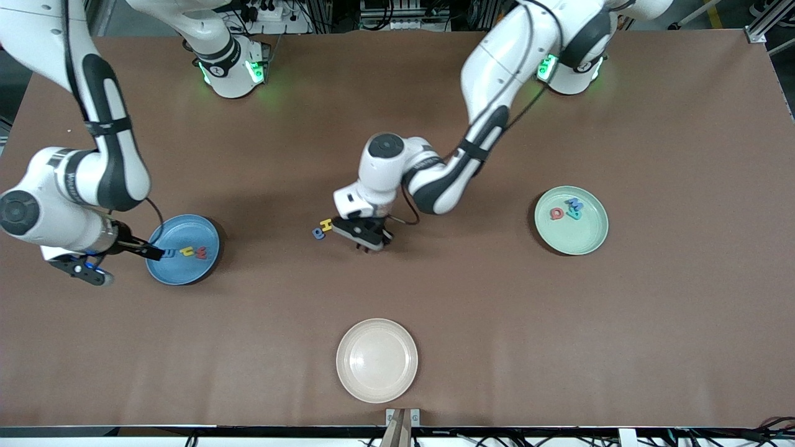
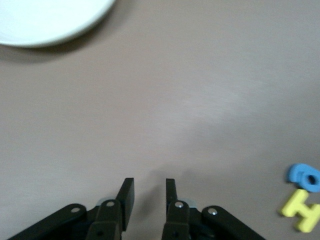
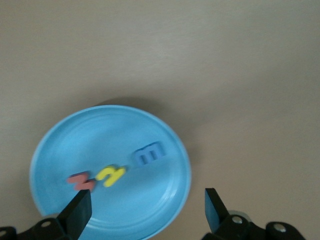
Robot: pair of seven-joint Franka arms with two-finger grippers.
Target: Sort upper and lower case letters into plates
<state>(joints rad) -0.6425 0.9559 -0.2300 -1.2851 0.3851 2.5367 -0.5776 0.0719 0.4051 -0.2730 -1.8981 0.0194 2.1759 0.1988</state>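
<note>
The sky blue plate [image 1: 180,233] holds a blue, a yellow [image 1: 186,251] and a red letter. My right gripper [image 1: 118,261] is wide open and empty over that plate's edge at the right arm's end; its wrist view shows the plate [image 3: 100,135] with the red [image 3: 81,181], yellow [image 3: 111,175] and blue [image 3: 149,153] letters. The mint green plate [image 1: 577,239] holds a red [image 1: 557,213], a blue and a teal letter. My left gripper [image 1: 371,243] is low over the table middle, slightly open and empty [image 2: 148,192], beside a yellow H [image 1: 325,224] [image 2: 301,210] and a blue letter [image 1: 318,233] [image 2: 303,176].
A cream-white plate [image 1: 377,360] sits near the table's front edge, nearer to the front camera than the left gripper; it also shows in the left wrist view [image 2: 45,20]. The brown table [image 1: 472,323] lies bare between the plates but for the yellow H and the blue letter beside it.
</note>
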